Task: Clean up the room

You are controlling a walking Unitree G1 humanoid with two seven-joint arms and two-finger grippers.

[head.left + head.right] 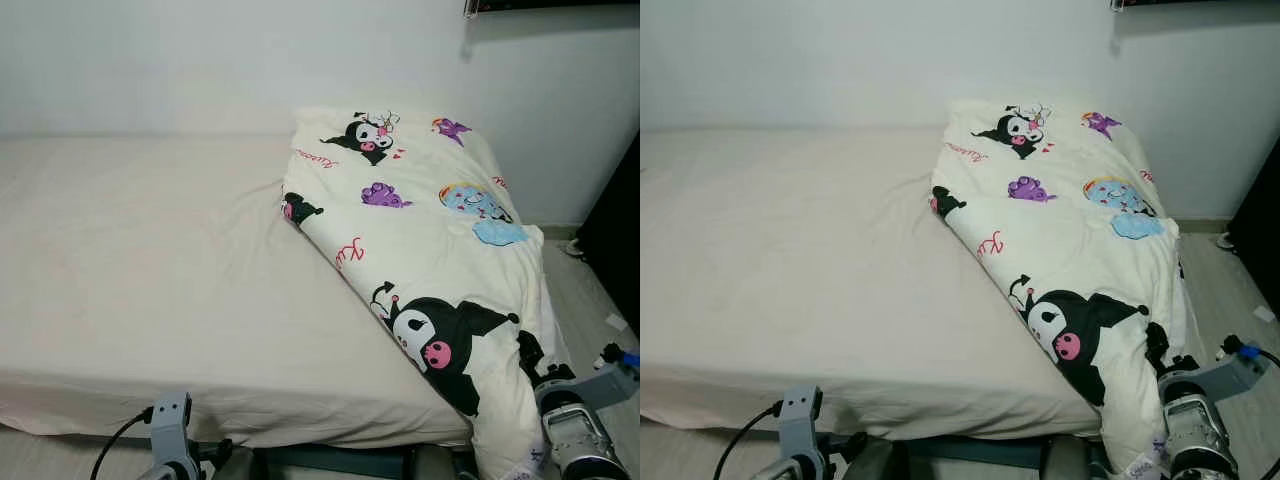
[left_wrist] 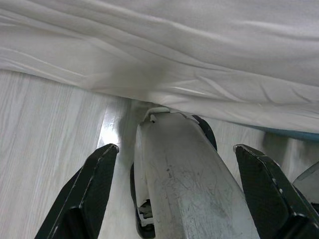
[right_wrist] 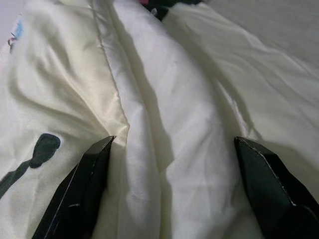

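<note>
Right gripper [image 3: 172, 186] spread against quilt [image 1: 430, 270] at bed [image 1: 150, 270] edge.

Both arms low, left gripper [image 2: 174, 194] and right gripper [image 3: 184, 184] spread (fingers apart).

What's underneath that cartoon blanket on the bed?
The cartoon-print comforter lies folded over the right side of the bed, whose beige sheet shows beside it. Whatever lies beneath the comforter is covered.
</note>
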